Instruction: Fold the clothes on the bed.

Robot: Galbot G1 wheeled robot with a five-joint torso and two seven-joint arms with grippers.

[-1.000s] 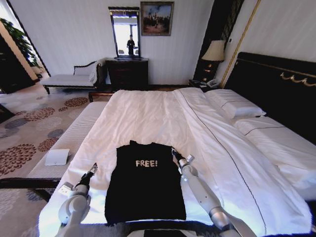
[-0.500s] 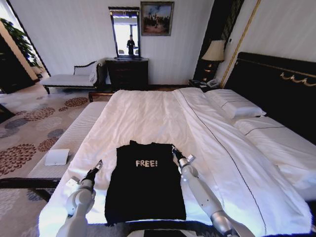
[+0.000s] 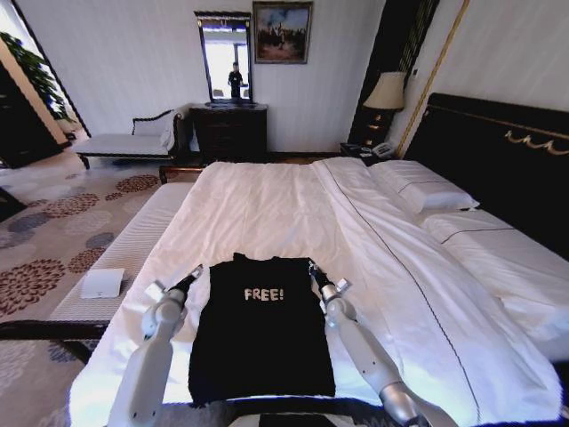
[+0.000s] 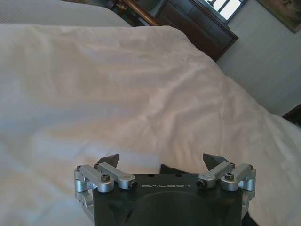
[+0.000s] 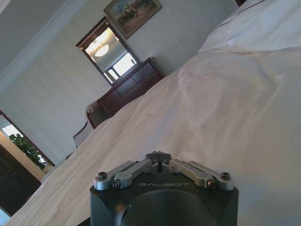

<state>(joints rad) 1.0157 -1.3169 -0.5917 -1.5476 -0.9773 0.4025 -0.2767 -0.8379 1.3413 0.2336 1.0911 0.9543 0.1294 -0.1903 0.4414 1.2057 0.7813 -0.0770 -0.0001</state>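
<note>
Hands flank black shirt (image 3: 262,334) lying lengthwise, collar toward bed's (image 3: 267,213) far side.

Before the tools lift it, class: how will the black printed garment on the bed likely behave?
The flat black fabric garment with white "FREE!" lettering will probably droop and fold, not stay stiff. It looks light. On the smooth white bed sheet, it may slide when pushed.

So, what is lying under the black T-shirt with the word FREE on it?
The black T-shirt lies flat on the white sheet of the bed. The sheet shows all around it, but the part directly beneath is covered, so I cannot say if anything else is there.
</note>
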